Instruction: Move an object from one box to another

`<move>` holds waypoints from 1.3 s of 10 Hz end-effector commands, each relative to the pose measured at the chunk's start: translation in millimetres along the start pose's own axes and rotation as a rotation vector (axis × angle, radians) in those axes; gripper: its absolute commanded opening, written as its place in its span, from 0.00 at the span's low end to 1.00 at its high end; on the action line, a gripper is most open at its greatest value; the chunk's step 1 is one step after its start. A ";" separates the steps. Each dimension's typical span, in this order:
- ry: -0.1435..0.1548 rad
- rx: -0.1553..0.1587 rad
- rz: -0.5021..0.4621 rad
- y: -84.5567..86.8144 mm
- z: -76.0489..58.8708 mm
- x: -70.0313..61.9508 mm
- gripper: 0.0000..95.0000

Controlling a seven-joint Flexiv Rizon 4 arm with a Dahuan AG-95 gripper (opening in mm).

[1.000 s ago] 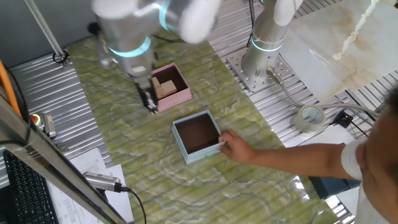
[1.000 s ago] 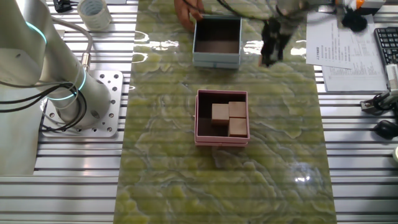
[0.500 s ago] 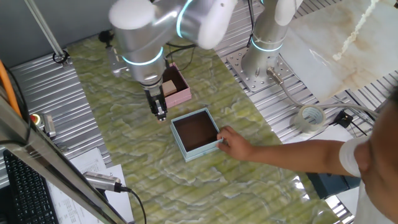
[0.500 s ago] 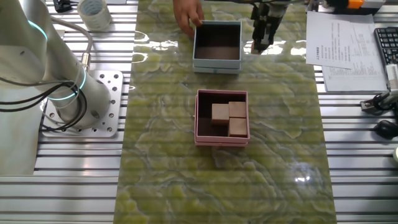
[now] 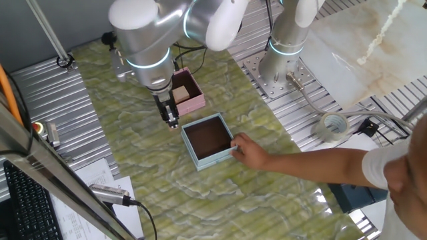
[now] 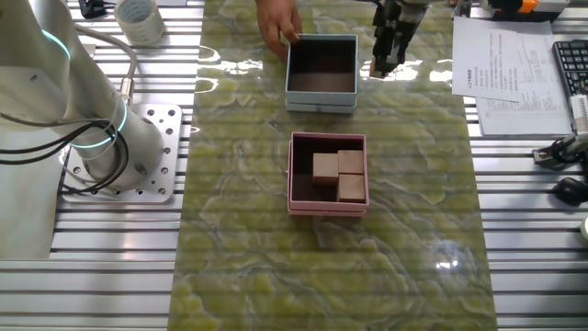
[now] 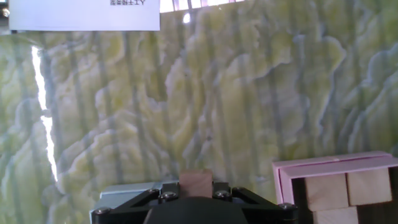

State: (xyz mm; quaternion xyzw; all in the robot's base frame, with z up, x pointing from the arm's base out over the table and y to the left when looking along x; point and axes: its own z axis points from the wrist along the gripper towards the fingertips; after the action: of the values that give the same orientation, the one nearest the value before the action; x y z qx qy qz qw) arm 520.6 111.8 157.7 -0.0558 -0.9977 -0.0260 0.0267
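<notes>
My gripper [image 5: 171, 120] hangs just left of the light blue box [image 5: 208, 141], over the table beside the box's rim. In the other fixed view the gripper [image 6: 384, 62] is right of the light blue box [image 6: 321, 72], whose dark brown inside holds nothing. In the hand view the gripper [image 7: 196, 188] is shut on a small tan wooden cube [image 7: 196, 178]. The pink box [image 6: 328, 207] holds three tan blocks [image 6: 337, 175]. It also shows in the hand view [image 7: 336, 165] at the lower right.
A person's hand [image 5: 250, 152] holds the far corner of the light blue box; it also shows in the other fixed view [image 6: 278, 23]. A roll of tape [image 5: 331, 127] lies off the mat. Papers [image 6: 510, 64] and a keyboard [image 6: 574, 64] lie beside the mat.
My gripper has barely moved. The person's hand has shifted the blue box slightly.
</notes>
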 end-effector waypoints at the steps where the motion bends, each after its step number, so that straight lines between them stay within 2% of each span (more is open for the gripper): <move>1: 0.021 -0.001 -0.053 -1.2 -0.5 2.0 0.00; 2: 0.026 -0.003 -0.092 -1.2 -0.5 2.0 0.00; 3: 0.017 -0.008 -0.095 -1.2 -0.5 2.0 0.00; 4: 0.016 -0.003 -0.072 5.8 0.1 5.0 0.00; 5: 0.020 0.034 -0.044 32.6 5.6 19.2 0.00; 6: 0.019 0.034 -0.033 43.8 12.6 28.9 0.00; 7: 0.020 0.028 -0.029 47.9 17.1 35.5 0.00; 9: 0.049 0.031 -0.013 50.2 26.4 52.4 0.00; 10: 0.051 0.020 -0.012 47.1 31.8 63.0 0.00; 11: 0.051 -0.005 -0.005 44.5 36.6 74.0 0.00; 13: 0.077 -0.050 0.046 49.4 41.2 84.1 0.00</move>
State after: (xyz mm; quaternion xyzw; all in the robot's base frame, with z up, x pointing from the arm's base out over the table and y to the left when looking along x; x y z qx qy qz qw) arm 441.5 169.4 126.3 -0.0725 -0.9947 -0.0439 0.0574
